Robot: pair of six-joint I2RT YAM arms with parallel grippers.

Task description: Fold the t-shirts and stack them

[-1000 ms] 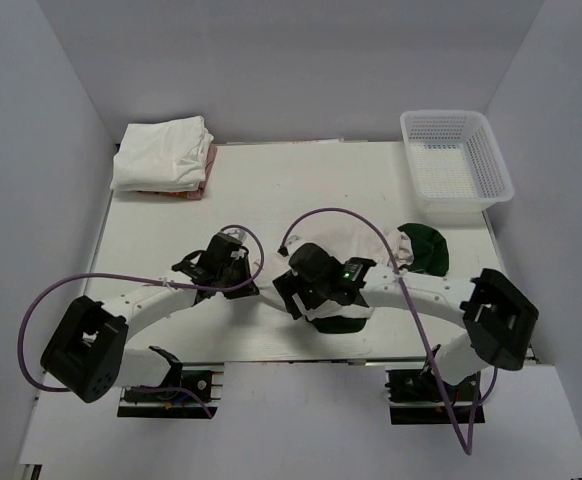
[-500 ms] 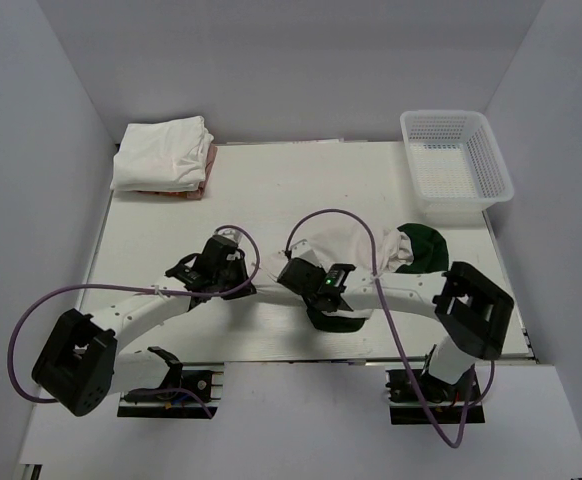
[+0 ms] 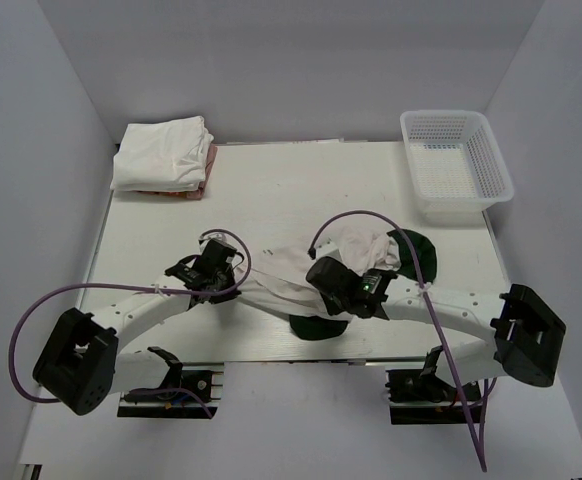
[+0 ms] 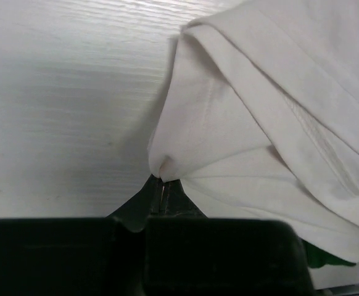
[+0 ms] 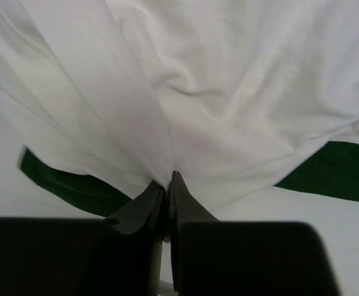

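Note:
A cream-white t-shirt (image 3: pixel 289 268) with dark green sleeves (image 3: pixel 418 250) lies bunched near the table's front, stretched between both grippers. My left gripper (image 3: pixel 241 288) is shut on the shirt's left edge. In the left wrist view the left gripper's (image 4: pixel 162 180) tips pinch a corner of the white cloth (image 4: pixel 247 135) just above the table. My right gripper (image 3: pixel 316 280) is shut on the middle of the shirt. In the right wrist view the right gripper's (image 5: pixel 169 176) tips pinch a fold of the cloth (image 5: pixel 229 92), with green fabric (image 5: pixel 74 186) on both sides. A stack of folded t-shirts (image 3: pixel 163 155), white over an orange-pink one (image 3: pixel 199 190), sits at the back left.
A white plastic lattice basket (image 3: pixel 494 160) stands at the back right. Purple cables (image 3: pixel 346 218) loop above both wrists. The table's front edge (image 3: pixel 301 355) runs just below the shirt. Grey walls close in the left, right and back.
My right gripper has shut on the shirt and moved right. The white cloth is now pulled out between the two grippers. The left gripper kept its hold and shifted slightly left.

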